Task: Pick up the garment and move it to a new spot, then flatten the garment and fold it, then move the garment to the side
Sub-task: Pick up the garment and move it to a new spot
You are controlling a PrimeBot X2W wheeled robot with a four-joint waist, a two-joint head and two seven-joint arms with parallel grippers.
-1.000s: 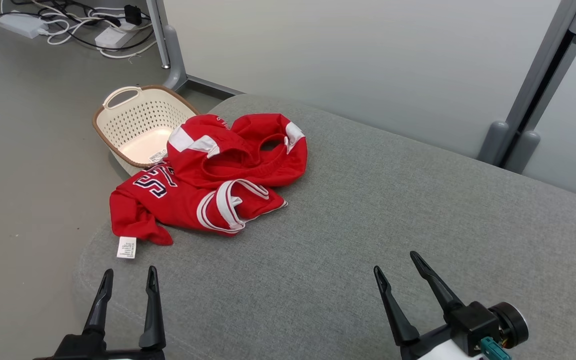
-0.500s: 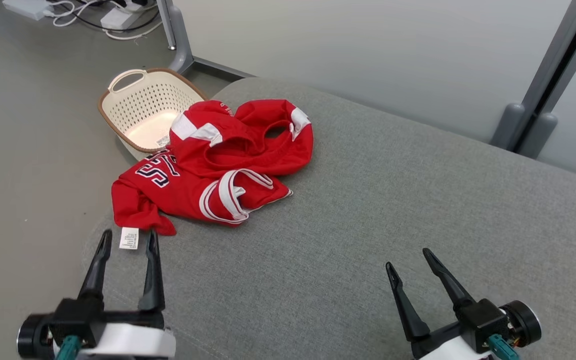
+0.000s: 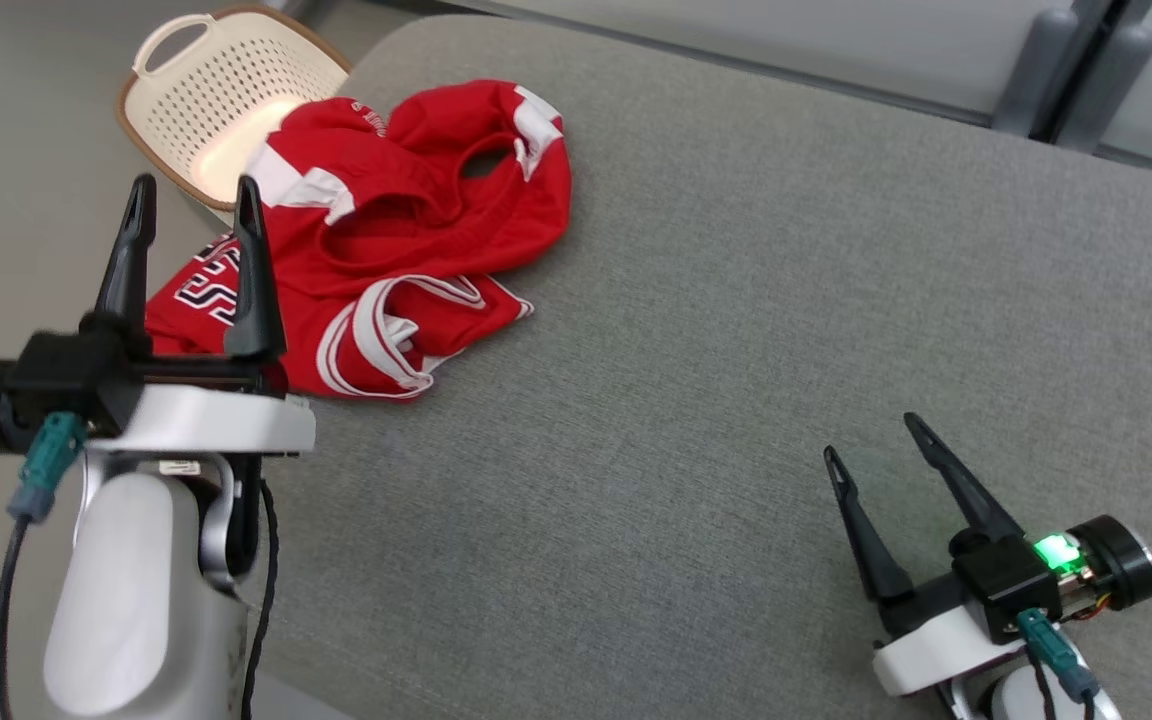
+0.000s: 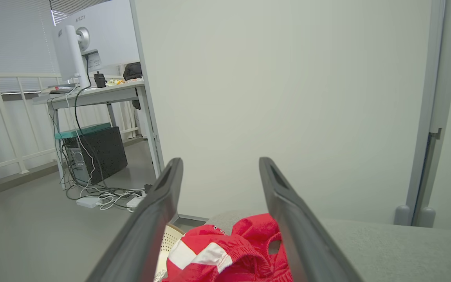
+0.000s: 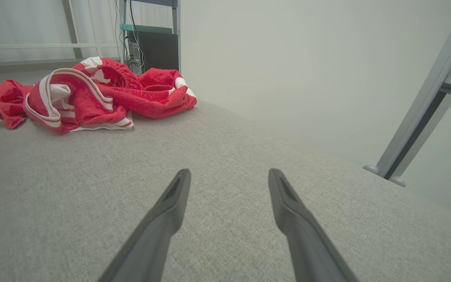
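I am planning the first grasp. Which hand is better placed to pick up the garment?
Left. The left hand is open and raised, overlapping the left edge of the garment in the head view. The right hand, also open, is far from it, over bare cushion.

We read "MSI" in pale letters on the back of the white monitor (image 4: 92, 35), which stands on the desk (image 4: 92, 94) at the far left of the left wrist view. On the near left part of the red jersey (image 3: 416, 230) we see large navy numerals (image 3: 206, 288) edged in white. The left gripper (image 3: 196, 182) covers part of them with one finger, so we cannot tell the digits for sure. Small white lettering (image 3: 366, 113) near the jersey's far edge is too small for us to read.
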